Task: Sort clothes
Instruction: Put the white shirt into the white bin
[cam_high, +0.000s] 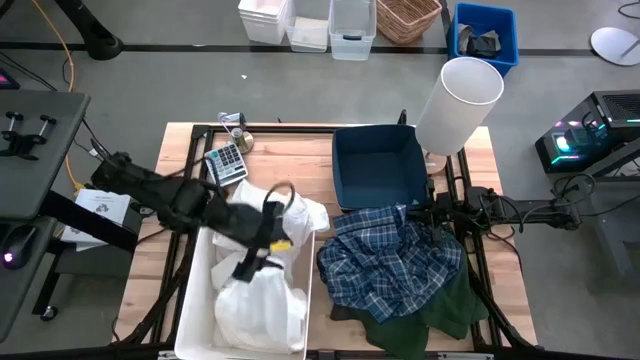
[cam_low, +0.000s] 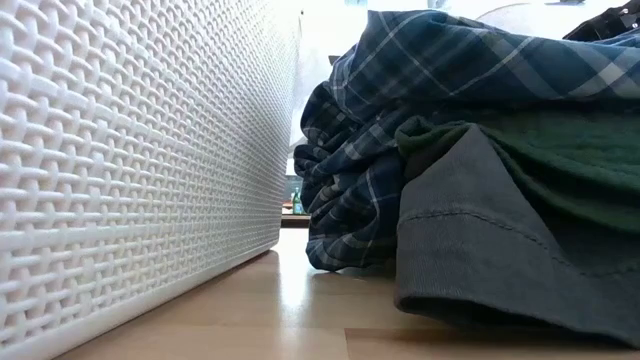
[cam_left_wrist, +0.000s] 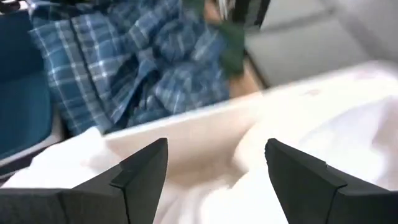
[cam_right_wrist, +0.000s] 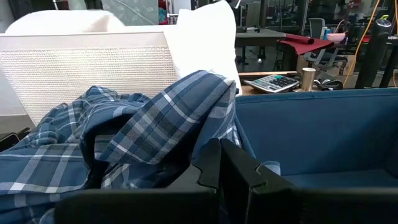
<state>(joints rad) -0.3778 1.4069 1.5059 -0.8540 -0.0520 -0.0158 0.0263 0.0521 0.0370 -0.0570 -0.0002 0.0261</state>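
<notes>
My left gripper (cam_left_wrist: 217, 180) is open and empty. It hangs over the white plastic bin (cam_high: 195, 300), just above the white garments (cam_high: 262, 300) piled inside; another white garment (cam_high: 300, 215) drapes over the bin's far rim. My right gripper (cam_right_wrist: 219, 163) is shut at the near wall of the dark blue bin (cam_high: 340, 170), at the far edge of the blue-and-white plaid shirt (cam_high: 385, 260). The plaid shirt lies heaped on the table on top of a dark green garment (cam_high: 420, 320) and a dark grey one (cam_low: 480, 240). My right gripper's shut fingertips (cam_right_wrist: 211, 158) stand level against the plaid shirt's far edge (cam_right_wrist: 186, 124), coming from the table's right. Whether they touch it or hold any cloth, I cannot tell.
A calculator (cam_high: 227, 162) and a small can (cam_high: 240, 140) lie at the table's far left. A white cylinder (cam_high: 458, 100) stands at the far right, beside the blue bin. Bare wood shows between the white bin and the clothes heap (cam_low: 300, 310).
</notes>
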